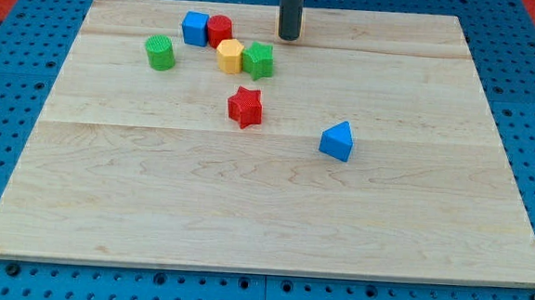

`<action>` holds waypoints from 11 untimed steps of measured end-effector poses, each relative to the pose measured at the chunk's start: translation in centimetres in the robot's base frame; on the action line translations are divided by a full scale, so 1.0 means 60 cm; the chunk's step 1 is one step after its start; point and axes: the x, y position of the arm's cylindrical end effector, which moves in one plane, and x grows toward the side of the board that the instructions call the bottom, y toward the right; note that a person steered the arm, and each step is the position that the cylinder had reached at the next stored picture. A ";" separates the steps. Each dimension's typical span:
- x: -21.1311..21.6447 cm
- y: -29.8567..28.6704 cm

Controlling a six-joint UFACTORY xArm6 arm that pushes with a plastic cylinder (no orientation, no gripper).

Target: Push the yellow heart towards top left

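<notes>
The tip [289,38] is set at the table's [244,223] top, right in front of a half-hidden yellow block [278,22], likely the heart, ready for a leftward push. No claw is seen, so its state cannot be told.

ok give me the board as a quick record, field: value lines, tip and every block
tip: my tip near the view's top, right of the cluster, up against the block behind it
behind rod: orange sliver, shape hidden
yellow block: between red cylinder and green star, hexagon
blue cube
red cylinder
green star
green cylinder
red star
blue triangle
</notes>
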 end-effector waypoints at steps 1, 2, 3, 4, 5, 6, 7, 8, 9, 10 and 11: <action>0.020 0.019; 0.035 0.080; 0.017 0.099; -0.010 0.090; -0.036 0.064; -0.043 0.011; -0.043 -0.038; -0.053 -0.076; -0.061 -0.111; -0.061 -0.101; -0.083 -0.101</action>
